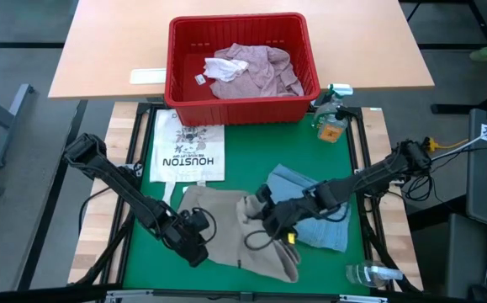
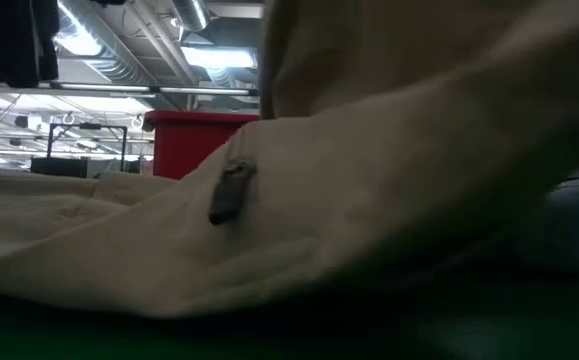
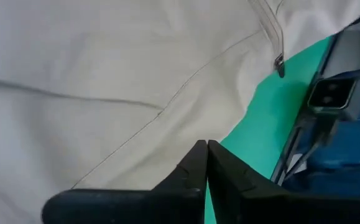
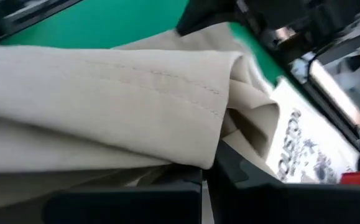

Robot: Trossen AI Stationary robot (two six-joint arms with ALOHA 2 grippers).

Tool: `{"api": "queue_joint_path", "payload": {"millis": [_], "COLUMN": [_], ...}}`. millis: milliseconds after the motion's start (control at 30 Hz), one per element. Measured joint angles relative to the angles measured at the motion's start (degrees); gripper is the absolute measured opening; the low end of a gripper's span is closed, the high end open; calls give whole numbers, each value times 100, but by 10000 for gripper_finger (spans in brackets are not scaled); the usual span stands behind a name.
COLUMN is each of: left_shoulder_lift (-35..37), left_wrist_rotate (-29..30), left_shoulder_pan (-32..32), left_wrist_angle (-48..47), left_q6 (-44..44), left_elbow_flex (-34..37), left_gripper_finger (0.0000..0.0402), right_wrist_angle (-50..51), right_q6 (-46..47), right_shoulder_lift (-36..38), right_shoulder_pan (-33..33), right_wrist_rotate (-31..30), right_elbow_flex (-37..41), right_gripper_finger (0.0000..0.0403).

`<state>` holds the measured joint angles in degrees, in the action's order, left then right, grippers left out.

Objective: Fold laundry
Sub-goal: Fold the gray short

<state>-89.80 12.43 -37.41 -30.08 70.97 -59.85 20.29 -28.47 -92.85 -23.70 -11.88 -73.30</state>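
A tan cloth [image 1: 226, 220] lies crumpled on the green mat [image 1: 251, 160] near the table's front. Its right part is raised, filling the low view [image 2: 369, 180]. My left gripper [image 1: 199, 248] is shut above the cloth's near-left edge. My right gripper [image 1: 258, 220] is shut on the cloth's bunched right part. Light blue jeans [image 1: 319, 210] rest flat on the mat to the right, partly under my right arm. A pink shirt [image 1: 256, 71] lies in the red basket [image 1: 176, 59]. My left gripper [image 3: 206, 149] is empty above the tan cloth's edge [image 3: 186, 140], beside bare mat. It comes slanting down from the table's left. My right gripper [image 4: 206, 180] holds a folded, stitched bunch of the tan cloth [image 4: 217, 143] in several layers. The cloth drapes over the fingers and hides the place of contact. That part is lifted off the mat; the rest trails down to the table.
A white printed cloth [image 1: 191, 151] lies flat at the mat's far left. A spray bottle [image 1: 331, 114] stands by the basket's right corner. A clear bottle [image 1: 369, 273] lies at the near right. The basket stands at the mat's far edge.
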Motion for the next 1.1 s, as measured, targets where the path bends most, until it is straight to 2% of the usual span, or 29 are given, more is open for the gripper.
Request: {"api": "queue_joint_path", "payload": {"millis": [233, 400, 600, 800, 1100], "left_shoulder_lift": [65, 83, 83, 83, 81], "left_wrist_rotate": [-45, -55, -152, -153, -146], "left_shoulder_pan": [-163, -406, -698, -908, -953], "left_wrist_angle": [-2030, -3300, -3679, -3673, -3631], "left_q6": [247, 803, 1410, 1933, 2158], "left_elbow_flex": [-905, -1586, -2001, -2066, -2066], "left_gripper_finger": [2, 2, 2, 1, 2], "right_wrist_angle": [-1636, -2746, -3984, -5083, -5356], "right_q6": [-53, -51, -50, -46, -39], "right_shoulder_lift": [-646, -1126, -1722, -2344, -2915], "right_shoulder_pan": [422, 699, 1029, 1340, 1516], "right_wrist_rotate": [243, 244, 248, 245, 299], "right_elbow_flex": [0, 0, 0, 0, 0], "right_gripper_finger": [2, 2, 2, 1, 17]}}
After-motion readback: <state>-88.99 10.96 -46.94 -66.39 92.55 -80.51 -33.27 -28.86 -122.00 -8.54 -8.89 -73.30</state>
